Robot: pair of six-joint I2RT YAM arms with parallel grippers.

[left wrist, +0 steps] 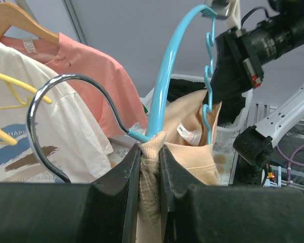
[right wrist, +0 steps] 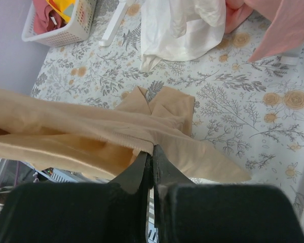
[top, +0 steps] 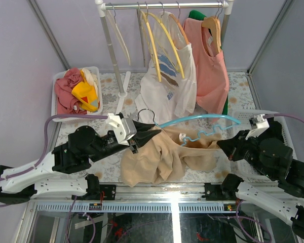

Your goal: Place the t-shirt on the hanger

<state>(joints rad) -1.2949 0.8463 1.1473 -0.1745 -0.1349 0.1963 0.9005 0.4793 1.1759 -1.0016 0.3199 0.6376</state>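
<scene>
2 grips — t-shirt (top: 152,159) pinched in left hand (left wrist: 150,164), right hand (right wrist: 151,158).

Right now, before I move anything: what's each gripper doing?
Left gripper: closed on t-shirt fabric, right at the neck of the hanger.
Right gripper: closed, pinching the t-shirt.

The light is bright, soft and even, coming from above; shadows on the white flower-printed table cover (top: 240,88) are faint. A white glare stripe crosses the dark glass panel (top: 175,223) below the front edge.
</scene>
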